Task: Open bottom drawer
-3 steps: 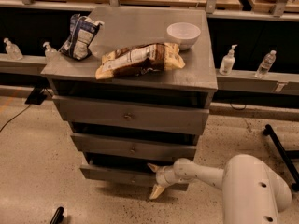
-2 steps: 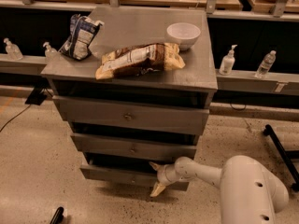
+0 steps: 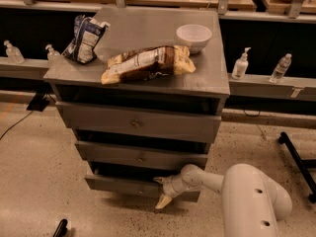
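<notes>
Now: gripper (image 3: 159, 191) sits low at the front of the bottom drawer (image 3: 113, 183), right of its middle, with the arm reaching in from the right. Fingers (image 3: 163, 201) are spread wide, one tip at the front's upper edge and the other hanging past its lower edge toward the floor. I see the drawer front clamped between them. Bottom drawer is the lowest in the chest (image 3: 207, 78), under the middle drawer (image 3: 108, 152). Its front stands a little proud, with a dark gap above. I judge the opening barely begun.

I can faintly make out the knob.

Risks:
- If the hold is not firm, a pull may slip off the front.
- An angled tug from this off-centre spot could rack the drawer and jam it.
- A hard jerk might shake the chest and send the bowl (image 3: 193, 36) or the snack bag (image 3: 148, 63) sliding off the top.
</notes>
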Controlling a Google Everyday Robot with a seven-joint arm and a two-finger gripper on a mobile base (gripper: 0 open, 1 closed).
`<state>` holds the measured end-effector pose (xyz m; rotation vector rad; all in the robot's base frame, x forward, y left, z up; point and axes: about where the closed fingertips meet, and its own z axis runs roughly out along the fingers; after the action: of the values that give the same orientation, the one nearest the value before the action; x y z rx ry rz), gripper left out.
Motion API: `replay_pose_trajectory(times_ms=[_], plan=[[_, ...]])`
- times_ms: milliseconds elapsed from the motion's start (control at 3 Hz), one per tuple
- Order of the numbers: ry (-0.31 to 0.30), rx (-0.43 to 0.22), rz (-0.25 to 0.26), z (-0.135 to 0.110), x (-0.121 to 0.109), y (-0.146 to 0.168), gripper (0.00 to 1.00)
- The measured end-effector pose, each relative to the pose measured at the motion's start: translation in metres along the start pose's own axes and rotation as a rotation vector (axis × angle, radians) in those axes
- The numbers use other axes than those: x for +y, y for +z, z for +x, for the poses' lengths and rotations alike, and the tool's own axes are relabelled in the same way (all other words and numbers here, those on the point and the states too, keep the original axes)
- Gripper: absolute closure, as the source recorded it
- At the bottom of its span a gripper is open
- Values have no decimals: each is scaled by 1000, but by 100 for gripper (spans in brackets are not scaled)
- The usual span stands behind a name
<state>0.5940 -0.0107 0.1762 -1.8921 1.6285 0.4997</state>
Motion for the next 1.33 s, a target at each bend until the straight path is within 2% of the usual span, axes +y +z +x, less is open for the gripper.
replay_pose_trajectory(times_ms=[333, 667, 1000, 1333], plan=[[33, 4, -53, 4, 15, 9, 25], [32, 1, -57, 1, 18, 7, 25], [26, -17, -83, -10, 38, 3, 25], [24, -20, -86, -12, 40, 2, 25]])
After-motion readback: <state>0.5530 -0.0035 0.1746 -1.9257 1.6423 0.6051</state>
